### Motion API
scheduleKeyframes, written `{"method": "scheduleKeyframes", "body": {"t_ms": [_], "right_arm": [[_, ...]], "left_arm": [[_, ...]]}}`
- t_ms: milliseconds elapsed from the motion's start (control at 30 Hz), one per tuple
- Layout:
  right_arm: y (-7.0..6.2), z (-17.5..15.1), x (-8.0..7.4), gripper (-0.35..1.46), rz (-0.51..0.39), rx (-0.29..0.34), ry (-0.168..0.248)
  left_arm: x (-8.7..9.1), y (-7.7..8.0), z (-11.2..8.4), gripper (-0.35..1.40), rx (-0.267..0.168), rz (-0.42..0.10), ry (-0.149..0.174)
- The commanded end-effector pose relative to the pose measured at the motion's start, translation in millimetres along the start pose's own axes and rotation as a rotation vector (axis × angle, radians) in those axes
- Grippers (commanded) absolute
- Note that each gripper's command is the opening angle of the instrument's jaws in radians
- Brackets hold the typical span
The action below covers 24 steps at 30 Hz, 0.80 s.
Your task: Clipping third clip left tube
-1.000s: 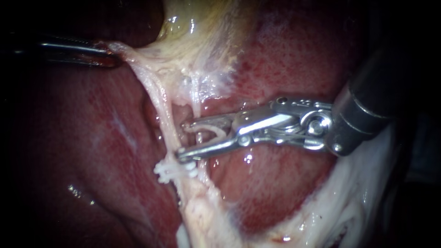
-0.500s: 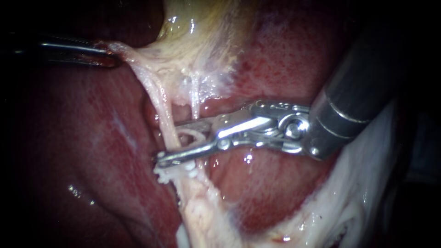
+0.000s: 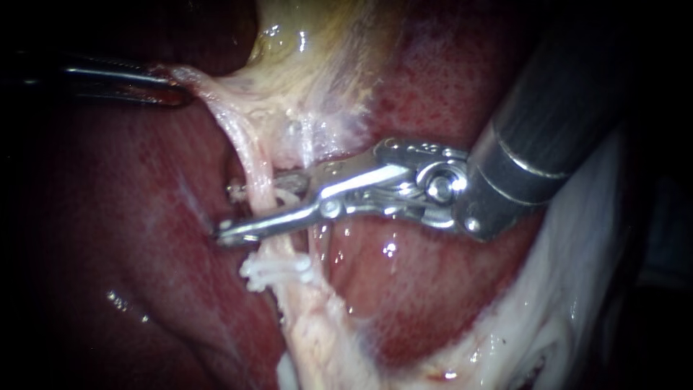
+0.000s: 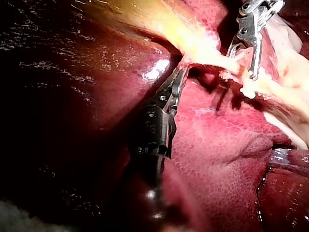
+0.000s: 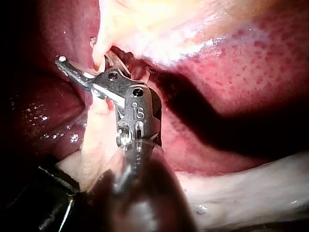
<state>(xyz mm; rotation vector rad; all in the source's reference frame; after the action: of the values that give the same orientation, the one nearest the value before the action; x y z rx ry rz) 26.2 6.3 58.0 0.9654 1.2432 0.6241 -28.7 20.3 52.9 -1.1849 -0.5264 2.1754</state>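
1. My right instrument [image 3: 240,213]: jaws apart, straddling the left tube [image 3: 254,162], with a white clip [image 3: 232,191] between them.
2. A seated clip [image 3: 278,271] crosses that tube just below the jaws.
3. My left instrument [image 3: 164,92]: jaws clamped on pale tissue [image 3: 216,94] beneath the gallbladder [image 3: 310,43].

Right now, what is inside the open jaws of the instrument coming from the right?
The pale left tube passes between the right instrument's open jaws, with bits of a white clip beside it. The upper jaw's tip shows on the tube's left side.
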Motion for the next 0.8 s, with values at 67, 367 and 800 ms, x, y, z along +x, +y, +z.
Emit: {"method": "scheduleKeyframes", "body": {"t_ms": [67, 367, 800], "right_arm": [[-0.7, 0.1, 0.4, 0.47, 0.002, 0.004, -0.001], [-1.5, 0.1, 0.8, 0.36, 0.004, 0.008, -0.002], [-1.5, -0.9, 0.4, -0.35, 0.115, 0.015, -0.004]], "left_arm": [[0.0, 0.0, 0.0, -0.35, 0.0, 0.0, 0.0], [0.0, 0.0, 0.0, -0.35, 0.0, 0.0, 0.0], [0.0, 0.0, 0.0, -0.35, 0.0, 0.0, 0.0]]}}
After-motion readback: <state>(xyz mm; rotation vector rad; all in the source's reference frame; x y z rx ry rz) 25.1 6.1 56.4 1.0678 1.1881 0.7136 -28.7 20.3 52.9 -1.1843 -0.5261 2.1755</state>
